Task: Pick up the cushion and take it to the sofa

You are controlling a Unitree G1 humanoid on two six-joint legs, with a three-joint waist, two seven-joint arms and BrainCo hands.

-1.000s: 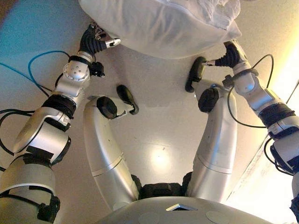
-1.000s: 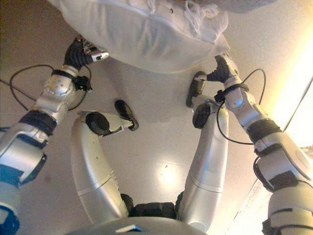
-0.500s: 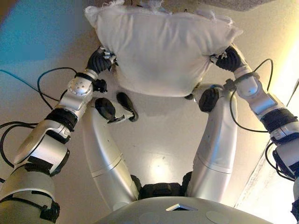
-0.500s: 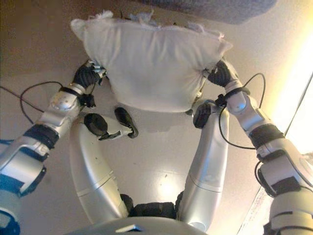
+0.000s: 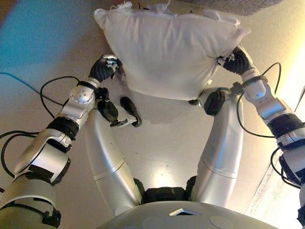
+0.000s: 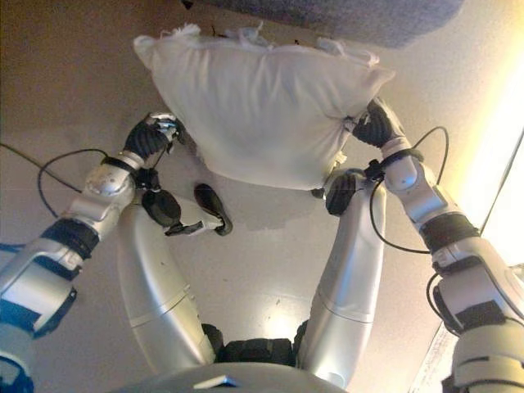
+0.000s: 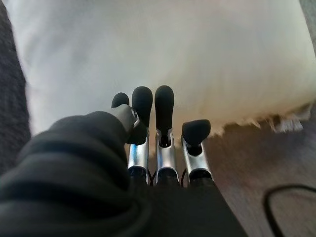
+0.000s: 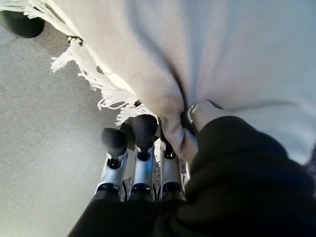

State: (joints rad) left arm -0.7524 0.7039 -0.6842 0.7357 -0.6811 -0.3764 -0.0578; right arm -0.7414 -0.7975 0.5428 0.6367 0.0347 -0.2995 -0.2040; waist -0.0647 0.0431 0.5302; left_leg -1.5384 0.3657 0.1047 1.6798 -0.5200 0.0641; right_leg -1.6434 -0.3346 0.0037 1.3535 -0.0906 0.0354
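Note:
A white cushion (image 5: 169, 52) with fringed edges hangs between my two hands above the pale floor. My left hand (image 5: 106, 67) is at its lower left edge; in the left wrist view its fingers (image 7: 163, 106) are curled shut and rest against the cushion (image 7: 163, 44). My right hand (image 5: 237, 61) is at the cushion's right corner; in the right wrist view the cloth (image 8: 173, 74) is pinched between its thumb and curled fingers (image 8: 144, 131). The grey sofa (image 6: 344, 12) shows just beyond the cushion at the far edge.
A pale floor (image 5: 167, 138) lies below. A bright strip (image 5: 271, 191) runs along the right side.
The cushion has moved from just beyond my open hands to between my closed ones. In the last half second it shifted slightly right, and my left hand slid to its lower edge.

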